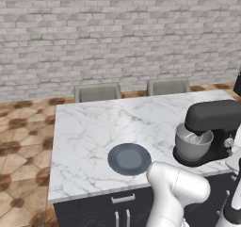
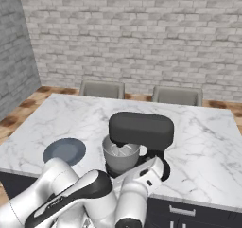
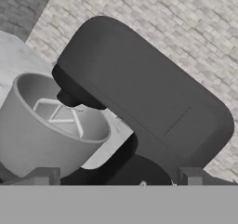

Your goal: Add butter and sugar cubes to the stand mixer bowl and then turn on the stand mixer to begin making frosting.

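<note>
The black stand mixer (image 2: 142, 127) stands on the marble counter (image 2: 203, 146), its head (image 3: 139, 102) lowered over the grey stand mixer bowl (image 3: 46, 130). A flat beater (image 3: 60, 116) hangs inside the bowl. My gripper (image 3: 118, 176) is open, with nothing between its fingertips (image 3: 44, 175), and it faces the mixer's side close to its base. In the left base view the mixer (image 1: 212, 127) and the bowl (image 1: 193, 143) are at the counter's right. The butter and the sugar cubes are out of view.
A flat dark grey plate (image 1: 129, 158) lies bare near the counter's front edge, left of the mixer. Two grey chairs (image 1: 98, 92) stand behind the counter, before a brick wall. Dark cabinet fronts (image 1: 122, 207) run below the counter edge.
</note>
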